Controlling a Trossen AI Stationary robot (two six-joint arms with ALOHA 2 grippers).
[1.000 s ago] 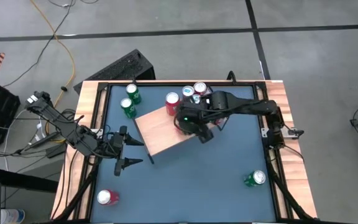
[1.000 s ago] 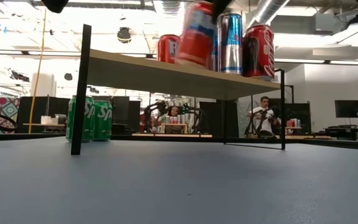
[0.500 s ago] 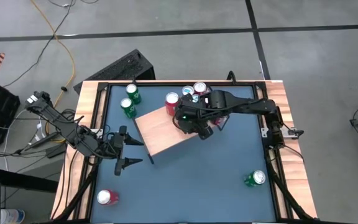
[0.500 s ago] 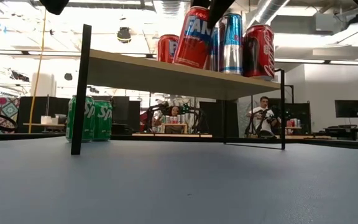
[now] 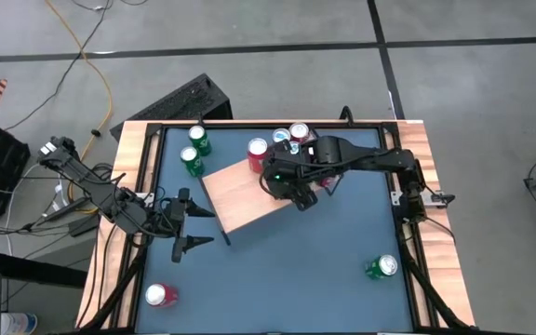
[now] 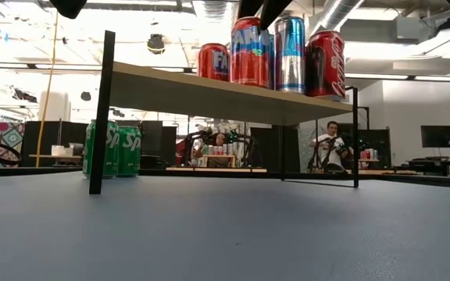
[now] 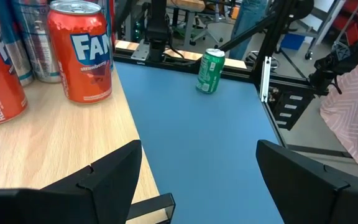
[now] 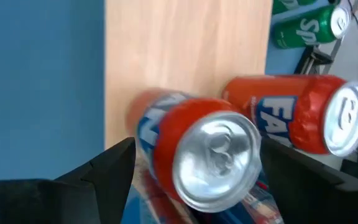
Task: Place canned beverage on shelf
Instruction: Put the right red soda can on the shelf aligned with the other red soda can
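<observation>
Looking straight down, the right gripper is hanging over the shelf, hiding the can beneath, while the left gripper is waiting spread and empty beside the shelf's near corner. Sitting upright on the board in the low view, the Fanta can is standing just beside other cans. Peering past its fingers, the right wrist view is showing them parted either side of the can's top, apparently not gripping. Lifting off crookedly risks clipping the can and toppling its close neighbours.
</observation>
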